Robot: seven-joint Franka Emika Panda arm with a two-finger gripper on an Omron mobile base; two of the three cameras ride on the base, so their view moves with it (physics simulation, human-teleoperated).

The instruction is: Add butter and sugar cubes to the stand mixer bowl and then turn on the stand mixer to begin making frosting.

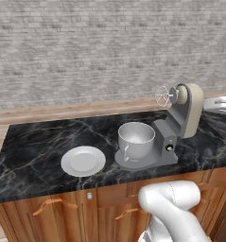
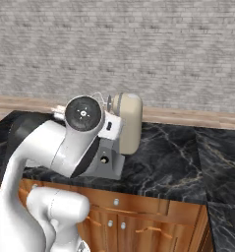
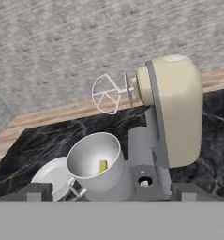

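The stand mixer (image 1: 181,119) stands on the black marble counter with its beige head (image 3: 173,117) tilted up and the wire whisk (image 3: 107,94) lifted clear. The stand mixer bowl (image 3: 87,159) sits on the mixer's grey base, also seen from the left (image 1: 136,139). A yellow stick of butter (image 3: 103,166) lies inside the bowl. The sugar cubes are out of view. My gripper (image 3: 112,191) is open, with its fingertips (image 3: 36,190) wide apart and nothing between them. It hovers in front of the mixer, facing the small knob (image 3: 144,182) on its neck.
An empty white plate (image 1: 83,161) lies on the counter left of the bowl. My own arm (image 2: 65,142) covers the bowl in the right base view. A brick wall runs behind the counter, and wooden cabinet doors (image 1: 53,212) lie below its front edge.
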